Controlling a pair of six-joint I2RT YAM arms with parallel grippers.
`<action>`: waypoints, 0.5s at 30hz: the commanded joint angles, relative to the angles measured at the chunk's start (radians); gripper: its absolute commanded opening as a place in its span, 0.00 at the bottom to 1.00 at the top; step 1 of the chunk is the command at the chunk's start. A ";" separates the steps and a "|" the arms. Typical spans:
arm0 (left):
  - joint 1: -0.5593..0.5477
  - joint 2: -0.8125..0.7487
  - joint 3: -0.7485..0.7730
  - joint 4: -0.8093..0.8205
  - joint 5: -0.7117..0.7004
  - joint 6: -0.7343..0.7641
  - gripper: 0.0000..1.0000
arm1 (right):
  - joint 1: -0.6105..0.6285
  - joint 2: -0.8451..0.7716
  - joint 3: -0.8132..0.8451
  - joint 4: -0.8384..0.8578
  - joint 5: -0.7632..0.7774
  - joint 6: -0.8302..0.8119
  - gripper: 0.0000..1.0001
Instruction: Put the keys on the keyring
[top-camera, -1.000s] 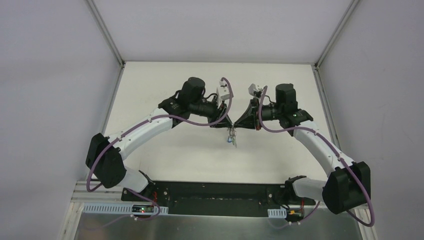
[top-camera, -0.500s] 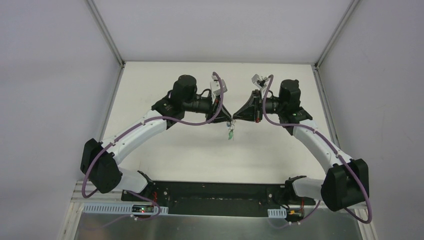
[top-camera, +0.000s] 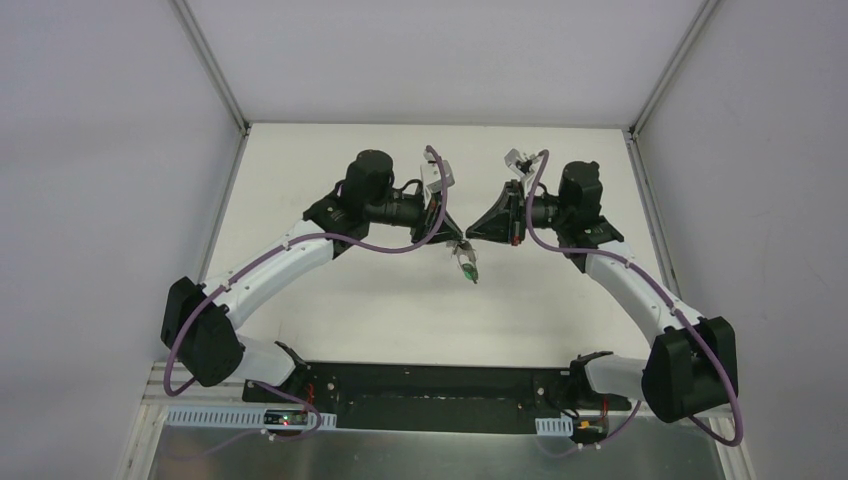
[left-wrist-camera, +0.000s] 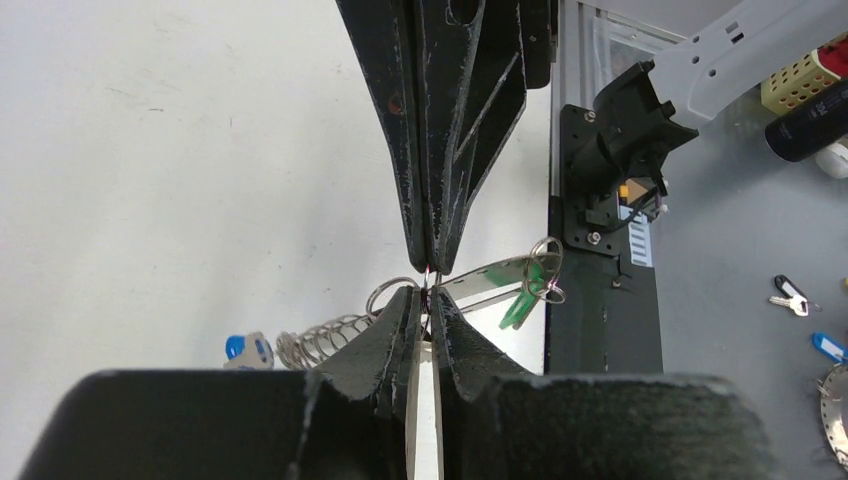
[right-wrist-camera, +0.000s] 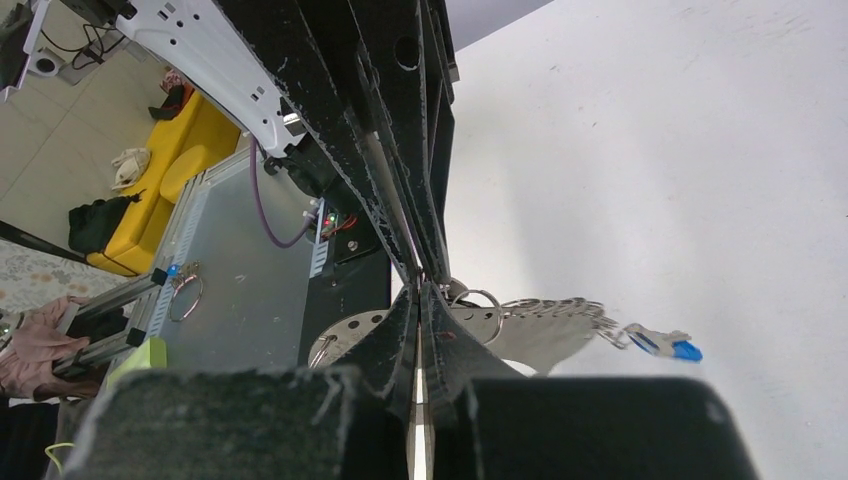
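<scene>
White bench (top-camera: 330, 300), centre toward far edge: left gripper (left-wrist-camera: 424, 300) and right gripper (left-wrist-camera: 433, 262) tip to tip, both clamped on keyring (top-camera: 466, 262) held aloft. Green key (left-wrist-camera: 520, 305) and blue key (right-wrist-camera: 660, 343) seemingly on already; black lying apart on the grey surface.

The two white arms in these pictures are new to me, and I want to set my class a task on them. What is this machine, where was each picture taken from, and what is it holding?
It is a robot: two arms bolted at the near edge of a table, each ending in a two-finger pincer. The wide picture looks down from above and behind. The other two come from a camera on each wrist, so its own fingers show at the bottom. The left pincer and right pincer meet tip to tip and look pinched shut on the keyring, which seems to hang above the table, carrying a green key and a blue key.
</scene>
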 joint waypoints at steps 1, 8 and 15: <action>0.004 0.000 0.011 0.059 0.021 -0.036 0.06 | -0.007 0.000 -0.012 0.085 -0.010 0.030 0.00; 0.005 -0.005 0.006 0.051 0.033 -0.030 0.00 | -0.009 -0.009 -0.027 0.088 -0.003 0.021 0.00; -0.013 -0.029 0.102 -0.263 -0.030 0.178 0.00 | -0.013 -0.027 -0.023 -0.113 0.057 -0.191 0.15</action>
